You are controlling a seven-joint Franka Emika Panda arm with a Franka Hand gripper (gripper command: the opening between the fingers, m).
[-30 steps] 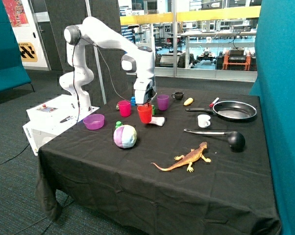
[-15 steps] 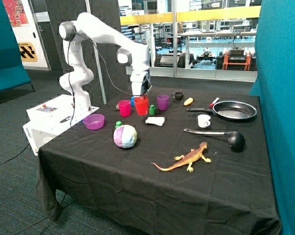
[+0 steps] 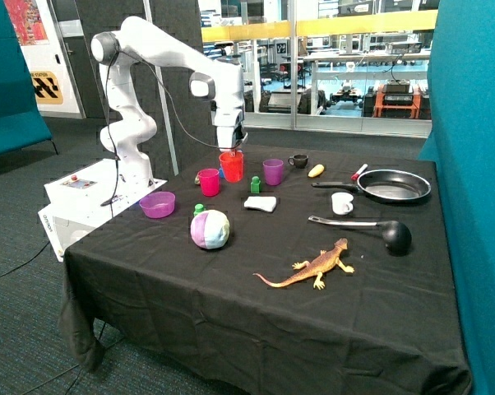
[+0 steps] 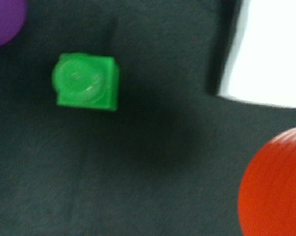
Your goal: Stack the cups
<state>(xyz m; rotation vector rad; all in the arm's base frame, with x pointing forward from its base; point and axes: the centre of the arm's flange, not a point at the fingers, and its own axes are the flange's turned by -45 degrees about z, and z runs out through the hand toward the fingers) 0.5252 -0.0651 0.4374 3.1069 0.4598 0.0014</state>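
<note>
Pincer clamped, arm raised, elbow bent

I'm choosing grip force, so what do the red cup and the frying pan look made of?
The red cup, held in the gripper, looks like smooth, thin plastic: saturated, even colour. The frying pan looks like dark metal: a glossy rim and grey interior sheen.

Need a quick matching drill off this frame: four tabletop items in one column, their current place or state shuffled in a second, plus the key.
Items:
1. red cup
2. pink cup
3. purple cup
4. purple bowl

Places:
A. near the table edge by the robot base
B. held off the table in the gripper
C. on the cloth nearest the black mug
D. on the cloth just beside the lifted cup

Pairs: 1-B, 2-D, 3-C, 4-A
</note>
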